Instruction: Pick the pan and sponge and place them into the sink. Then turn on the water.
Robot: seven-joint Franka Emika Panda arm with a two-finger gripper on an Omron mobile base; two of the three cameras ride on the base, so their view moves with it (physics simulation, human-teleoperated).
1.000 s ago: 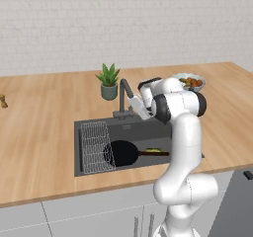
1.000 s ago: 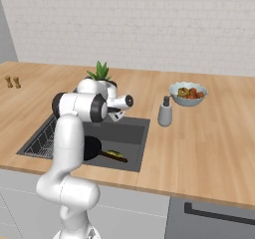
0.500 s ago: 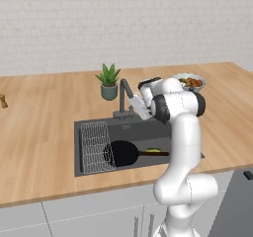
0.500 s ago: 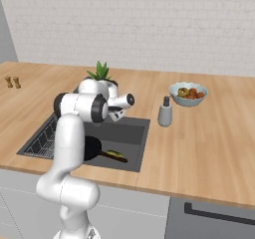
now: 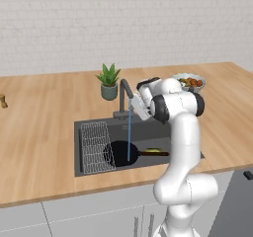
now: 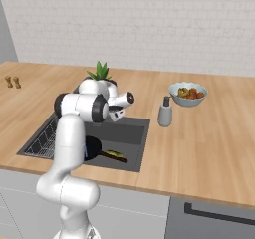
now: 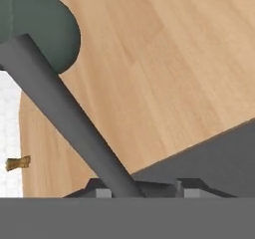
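Observation:
The black pan lies in the dark grey sink, its handle pointing right, with the yellow-green sponge against it. A thin light-blue stream of water falls from the angular tap onto the pan. My gripper hovers right beside the tap, above the basin, open and holding nothing. In the hand view the tap's grey pipe slants down from the upper left to between my gripper's fingers. From the right, the arm partly covers the pan; the sponge lies in the sink.
A wire rack fills the sink's left part. A potted plant stands behind the tap. A bowl of food and a soap dispenser stand on the counter right of the sink.
A stream of water now runs from the tap, where none ran before. The arm has hardly moved.

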